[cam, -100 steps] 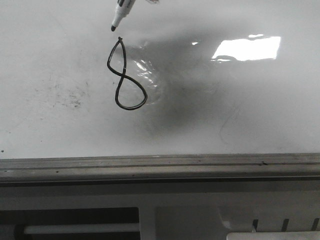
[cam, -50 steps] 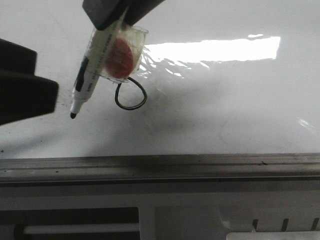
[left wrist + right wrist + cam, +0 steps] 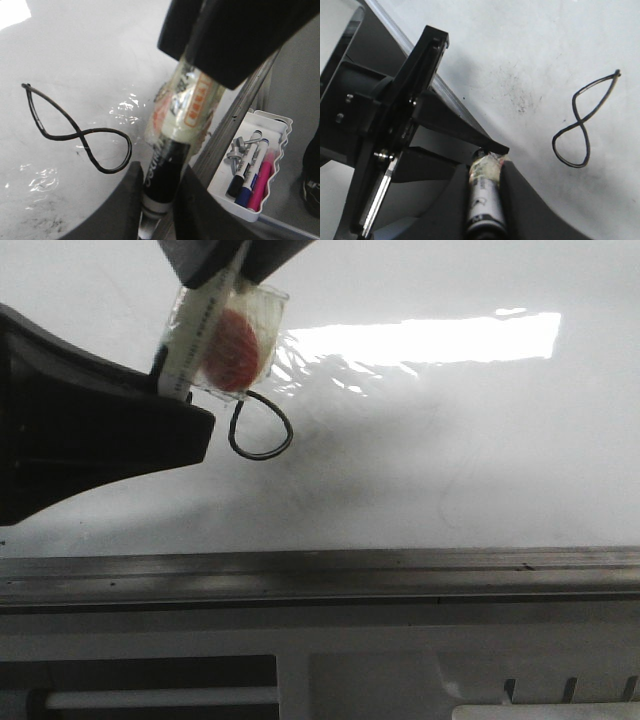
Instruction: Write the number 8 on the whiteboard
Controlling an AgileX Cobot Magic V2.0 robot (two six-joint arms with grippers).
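Note:
The number 8 is a thin black line on the glossy whiteboard (image 3: 450, 460). In the front view only its lower loop (image 3: 258, 456) shows, the rest hidden behind the marker (image 3: 190, 340). It shows whole in the left wrist view (image 3: 82, 135) and the right wrist view (image 3: 580, 120). My right gripper (image 3: 235, 260) is shut on the marker's taped upper barrel (image 3: 484, 195) and holds it over the board. My left gripper (image 3: 195, 430) has come in from the left. Its fingers press both sides of the marker's black lower end (image 3: 162, 175) and hide the tip.
The board's grey metal edge rail (image 3: 400, 575) runs along the front, with a grey-beige slotted panel (image 3: 400, 680) below it. A white tray (image 3: 267, 120) beside the rail holds black, blue and pink markers and a metal bolt. Faint grey smudges (image 3: 520, 95) mark the board.
The marker left the top of the 8 and came down in front of it. My left gripper has moved right and closed round the marker's lower end, covering its tip.

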